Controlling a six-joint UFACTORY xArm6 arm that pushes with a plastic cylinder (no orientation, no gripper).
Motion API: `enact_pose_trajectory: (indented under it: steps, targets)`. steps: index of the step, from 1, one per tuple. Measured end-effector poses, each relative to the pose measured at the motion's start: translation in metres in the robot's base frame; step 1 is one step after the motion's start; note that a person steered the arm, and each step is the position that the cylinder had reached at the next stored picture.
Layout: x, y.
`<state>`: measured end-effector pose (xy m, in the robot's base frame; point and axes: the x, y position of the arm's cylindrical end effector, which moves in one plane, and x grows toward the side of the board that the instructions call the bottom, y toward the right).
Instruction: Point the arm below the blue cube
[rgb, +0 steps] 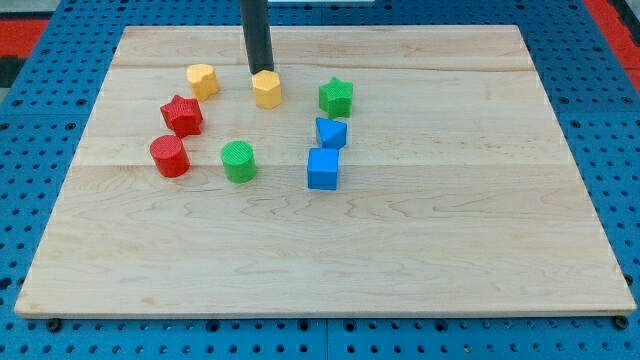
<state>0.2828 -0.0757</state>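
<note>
The blue cube (323, 169) sits near the board's middle, with a smaller blue triangular block (331, 132) just above it. My tip (260, 73) comes down from the view's top and touches the top edge of a yellow hexagonal block (267, 90). The tip is above and to the left of the blue cube, well apart from it.
A second yellow block (202, 80) lies left of the tip. A red star (182, 115) and a red cylinder (169, 156) lie at the left. A green cylinder (238, 161) lies left of the blue cube. A green star (336, 97) lies above the blue blocks. The wooden board (420, 250) lies on a blue pegboard.
</note>
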Motion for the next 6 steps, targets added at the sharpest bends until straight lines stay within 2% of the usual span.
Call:
enact_pose_trajectory:
  steps: [2, 3, 5, 6]
  targets:
    - [-0.006, 0.092]
    - [-0.004, 0.107]
    - [0.038, 0.123]
    - [0.091, 0.153]
